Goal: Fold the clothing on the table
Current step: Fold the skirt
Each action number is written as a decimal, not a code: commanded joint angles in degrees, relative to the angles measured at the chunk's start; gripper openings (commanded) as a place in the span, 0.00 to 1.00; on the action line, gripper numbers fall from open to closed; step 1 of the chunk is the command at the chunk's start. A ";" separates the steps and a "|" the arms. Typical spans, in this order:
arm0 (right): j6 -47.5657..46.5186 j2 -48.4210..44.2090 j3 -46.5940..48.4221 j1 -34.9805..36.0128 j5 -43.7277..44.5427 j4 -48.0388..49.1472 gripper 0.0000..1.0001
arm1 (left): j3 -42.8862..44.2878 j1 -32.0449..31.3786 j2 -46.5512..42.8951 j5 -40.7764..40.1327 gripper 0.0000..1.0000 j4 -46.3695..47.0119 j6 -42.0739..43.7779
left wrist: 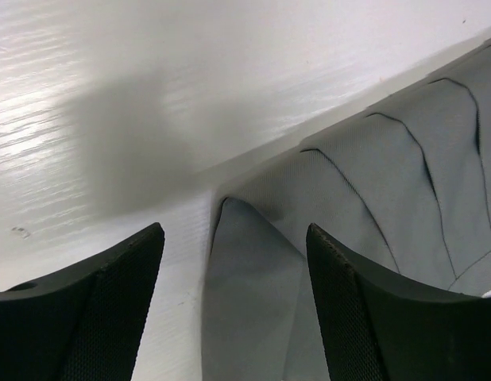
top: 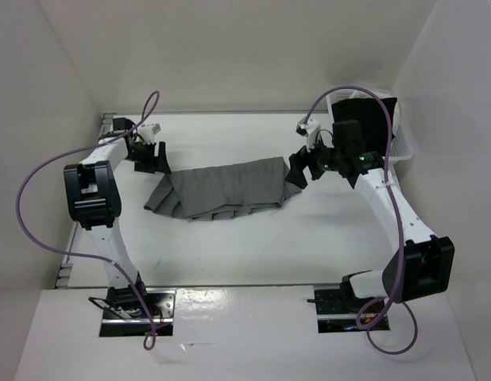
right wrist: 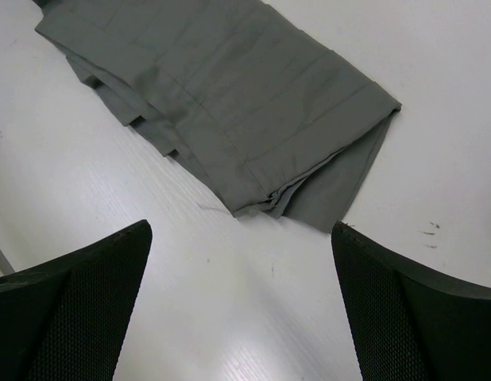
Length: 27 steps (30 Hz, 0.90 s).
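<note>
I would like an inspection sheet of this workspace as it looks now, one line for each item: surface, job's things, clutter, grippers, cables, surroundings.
Surface: white table, with a few small dark scuffs near the skirt.
Job's things: grey pleated skirt lying flat mid-table, partly folded, with layers showing at one end.
Clutter: white basket at the far right corner, with a black garment in it.
Grippers: left gripper open, astride the skirt's edge; right gripper open, over bare table beside the skirt, holding nothing.
Cables: a purple cable loops from each arm, off the skirt.
Surroundings: white walls on three sides; nothing else seen.
</note>
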 commanded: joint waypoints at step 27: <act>-0.73 -2.53 -1.43 0.16 -4.56 2.45 0.98 | 1.14 -4.39 4.70 4.94 0.73 -4.40 8.88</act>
